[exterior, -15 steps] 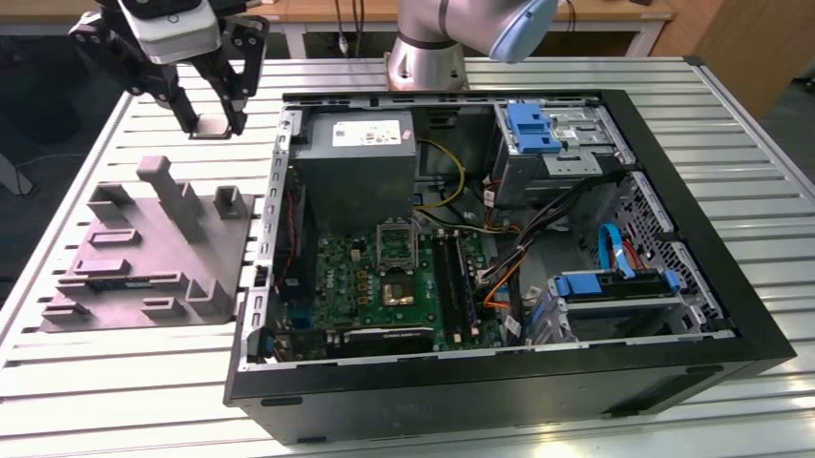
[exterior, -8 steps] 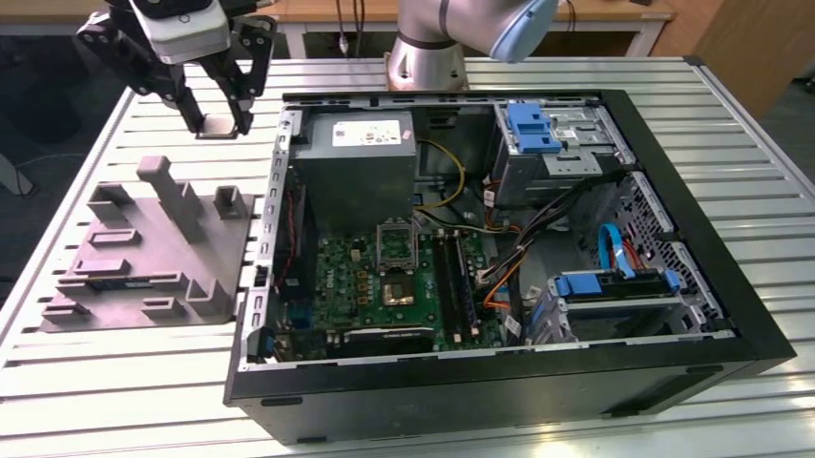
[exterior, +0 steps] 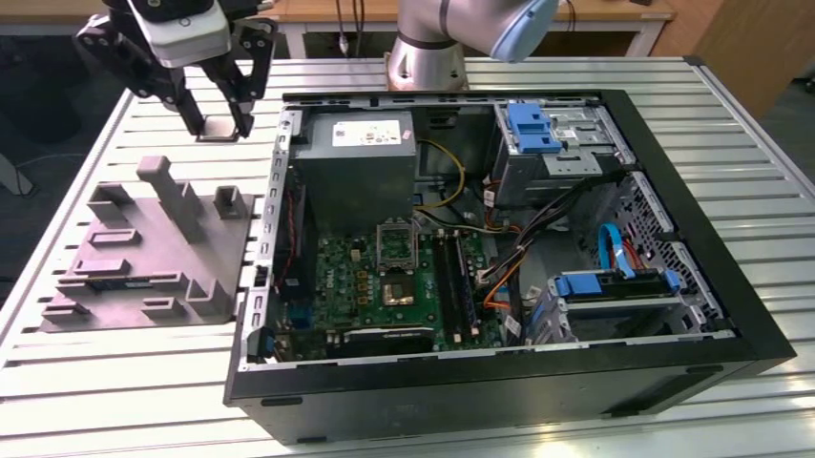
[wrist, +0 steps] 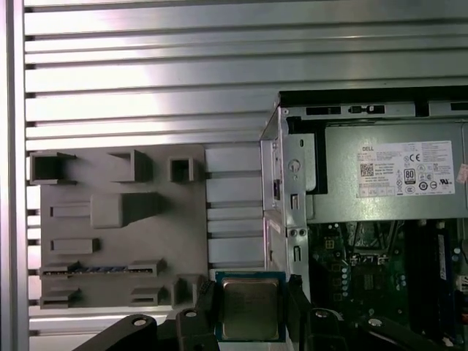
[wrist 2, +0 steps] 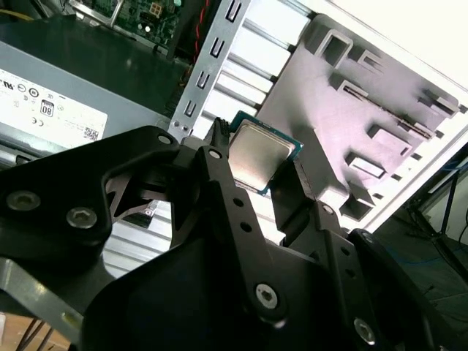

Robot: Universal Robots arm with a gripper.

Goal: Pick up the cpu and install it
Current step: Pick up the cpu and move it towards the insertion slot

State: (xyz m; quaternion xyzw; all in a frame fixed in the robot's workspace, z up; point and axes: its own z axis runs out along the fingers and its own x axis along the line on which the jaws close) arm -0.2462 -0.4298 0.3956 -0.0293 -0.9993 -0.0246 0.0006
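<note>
The tool (exterior: 219, 127) is clenched on the cpu (wrist: 250, 308), pinching the little silvery square by its edges, and it's up in the air over the slatted counter (exterior: 102, 382), just between the grey tray (exterior: 153, 248) and the open computer case (exterior: 510, 391)! One slot of that tray holds a dark, blue-tinged strip (wrist: 95, 269). Inside the case sit the power supply (exterior: 363, 162), the green board (exterior: 357, 277) with its socket (exterior: 397, 286) and long memory sticks (exterior: 449, 277), plus blue-tabbed drive bays (exterior: 535, 129).

pale slatted metal table (exterior: 114, 382) (brightly lit), wooden desk (exterior: 324, 10) behind, dark floor (exterior: 32, 105) alongside.
</note>
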